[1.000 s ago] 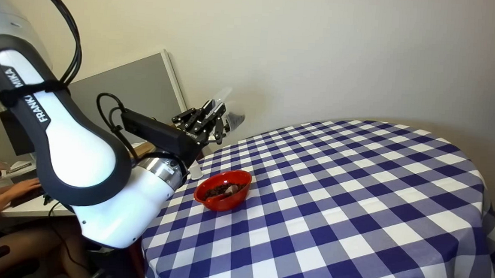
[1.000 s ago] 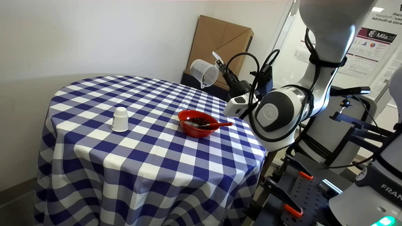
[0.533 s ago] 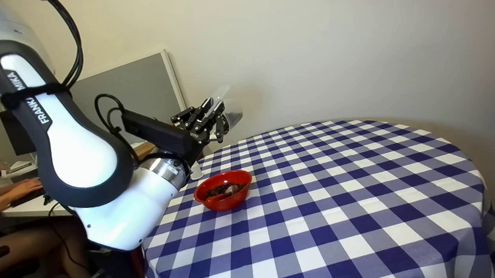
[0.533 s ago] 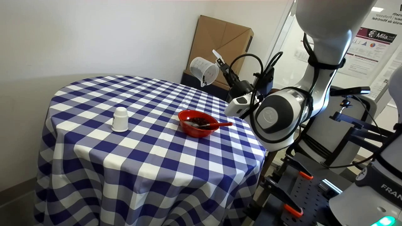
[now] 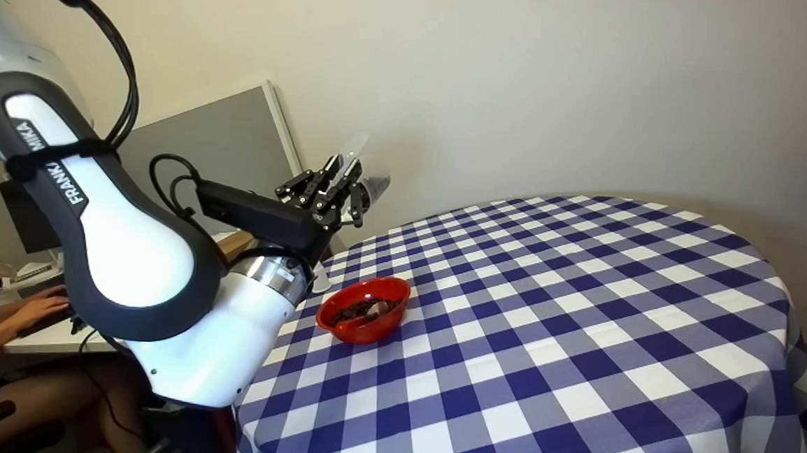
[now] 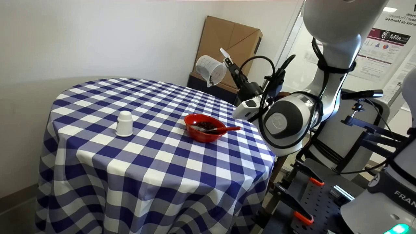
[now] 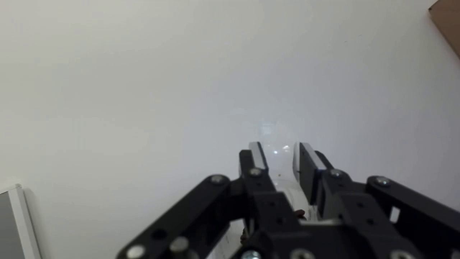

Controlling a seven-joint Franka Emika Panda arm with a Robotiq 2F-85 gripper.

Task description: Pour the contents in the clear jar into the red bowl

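The clear jar [image 6: 208, 67] has printed marks and hangs well above the table. In an exterior view it is tilted with its mouth and spout low, and a few dark bits sit near the spout. It also shows, partly hidden, in an exterior view [image 5: 377, 186] and in the wrist view [image 7: 296, 192]. My gripper [image 6: 228, 61] is shut on the jar's clear handle, which sticks out past the fingertips [image 7: 278, 158]. The red bowl [image 6: 202, 137] stands upright on the table, below and apart from the jar. It holds dark bits and a red-handled utensil [image 6: 227, 128].
A white bottle-shaped object [image 6: 124, 124] stands upright on the checkered tablecloth [image 5: 552, 319], some way from the bowl. A wall is behind the table. A cardboard box [image 6: 224, 39] stands beyond the table's edge. A person's arm [image 5: 12, 322] shows at a desk.
My gripper and the jar have risen slightly, with the arm shifting a little. The jar stays tilted in the grip. The bowl and the white object have not moved.
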